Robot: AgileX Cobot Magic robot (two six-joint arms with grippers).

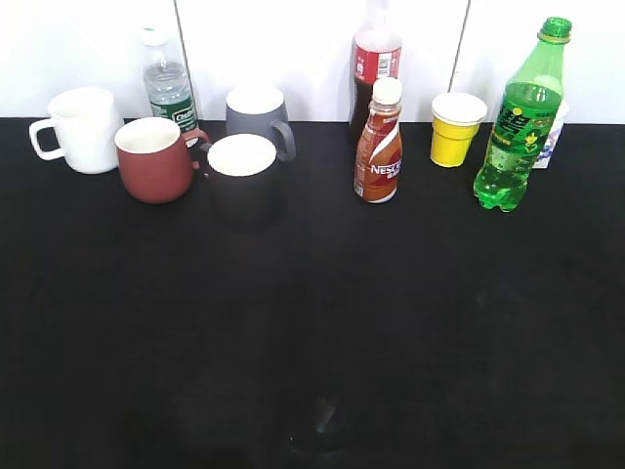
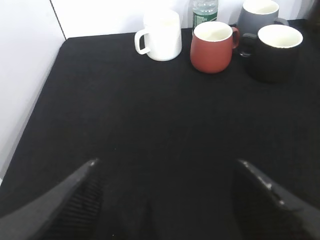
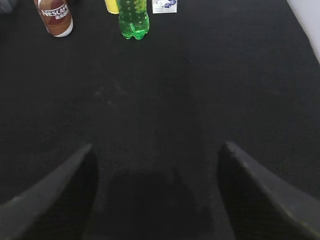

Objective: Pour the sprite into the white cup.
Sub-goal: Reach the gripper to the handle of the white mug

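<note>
1. The sprite stands upright at the back right of the black table, just beside the yellow cup; in the right wrist view it is far ahead of the right gripper, slightly left of centre.
2. The right gripper's fingers are spread wide, holding nothing.
3. The white cup sits at the back left, well ahead of the left gripper, whose fingers are also spread and empty.
4. The brown bottle reads "NESCAFE"; the sprite's label lettering is too small to read.
</note>
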